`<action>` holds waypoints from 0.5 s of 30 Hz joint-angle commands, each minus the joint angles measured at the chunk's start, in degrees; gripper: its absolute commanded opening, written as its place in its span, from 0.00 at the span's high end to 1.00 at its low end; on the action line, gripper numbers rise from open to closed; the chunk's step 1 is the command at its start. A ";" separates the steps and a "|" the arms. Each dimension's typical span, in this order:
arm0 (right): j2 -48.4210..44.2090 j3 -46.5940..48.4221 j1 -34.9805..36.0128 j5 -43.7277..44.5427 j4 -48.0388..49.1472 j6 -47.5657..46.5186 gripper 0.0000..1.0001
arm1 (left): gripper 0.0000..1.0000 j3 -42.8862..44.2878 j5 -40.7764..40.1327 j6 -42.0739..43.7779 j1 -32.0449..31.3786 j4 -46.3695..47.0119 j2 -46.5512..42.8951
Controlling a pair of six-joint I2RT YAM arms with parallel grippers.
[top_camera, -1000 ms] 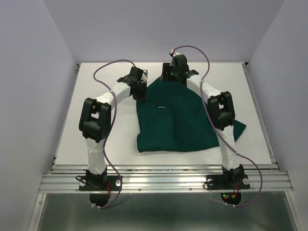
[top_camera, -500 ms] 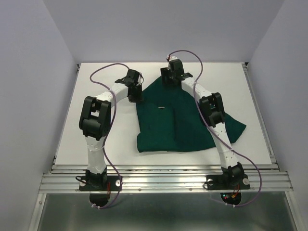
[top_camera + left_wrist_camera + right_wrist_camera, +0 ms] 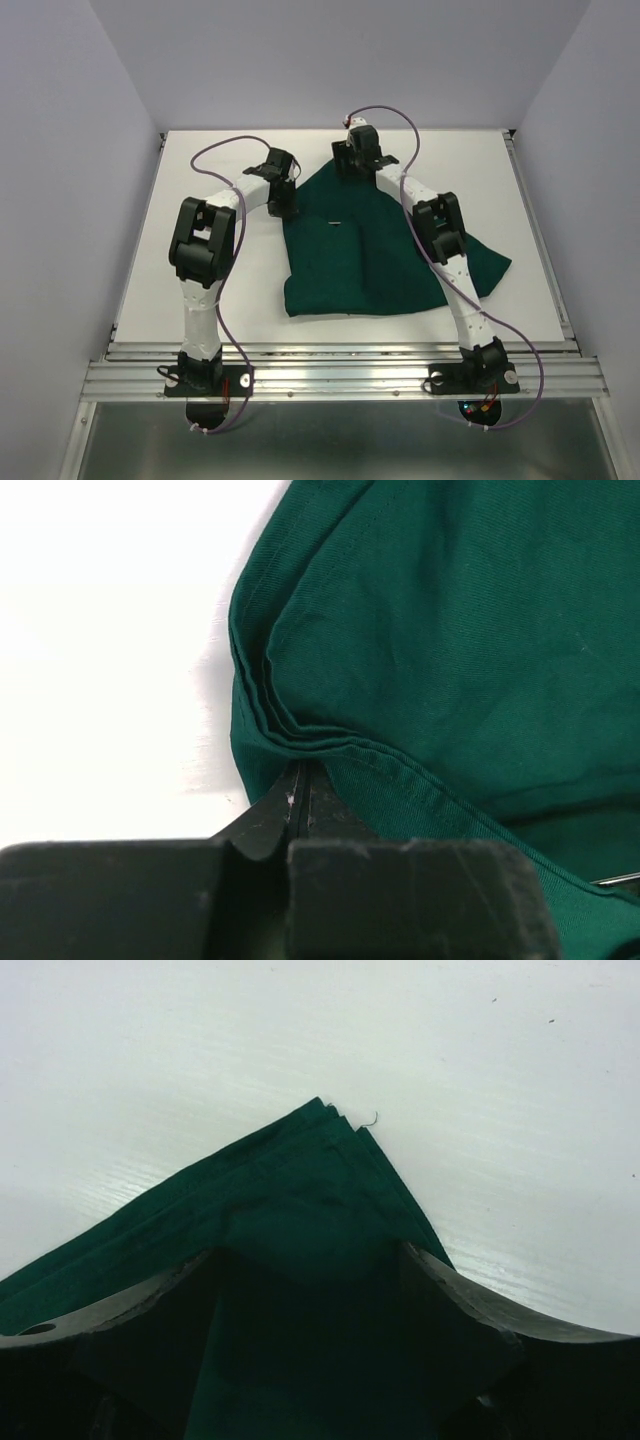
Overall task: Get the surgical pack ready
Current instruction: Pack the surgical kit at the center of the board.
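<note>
left arm [image 3: 195, 315]: white tube links, black blocky joint housings
right arm [image 3: 470, 310]: same white and black
cables [image 3: 235, 140]: purple, one per arm, looping behind the jaws
left gripper [image 3: 300, 780]: matte black, wedge tips
right gripper [image 3: 315, 1260]: black, curved inner edges

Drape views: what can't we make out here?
Top external: speck on the drape, too small to identify.
Left wrist: thin shiny sliver at the right edge, cut off by the frame.
Top external: jaws of the left gripper and right gripper, hidden by their own bodies.
Right wrist: near part of the drape, too dark to read.
</note>
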 commanded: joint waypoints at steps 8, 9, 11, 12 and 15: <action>-8.24 -8.65 -0.31 7.42 15.50 -1.44 0.22 | 1.00 -0.36 -2.80 -0.71 1.93 2.40 -8.26; -7.63 -8.39 -0.31 7.51 15.59 -1.44 0.22 | 1.00 -0.27 -2.80 -0.71 1.93 2.22 -7.82; -7.10 -7.86 -0.31 7.34 15.59 -1.00 0.22 | 1.00 0.08 -2.80 -0.88 2.01 2.05 -6.51; -6.84 -7.60 -0.31 7.34 15.59 -0.74 0.21 | 1.00 -0.27 -2.89 -0.97 2.01 2.48 -6.15; -5.61 -6.28 -0.31 7.07 15.50 -0.12 0.21 | 1.00 -0.62 -2.45 -1.68 2.01 3.54 -3.69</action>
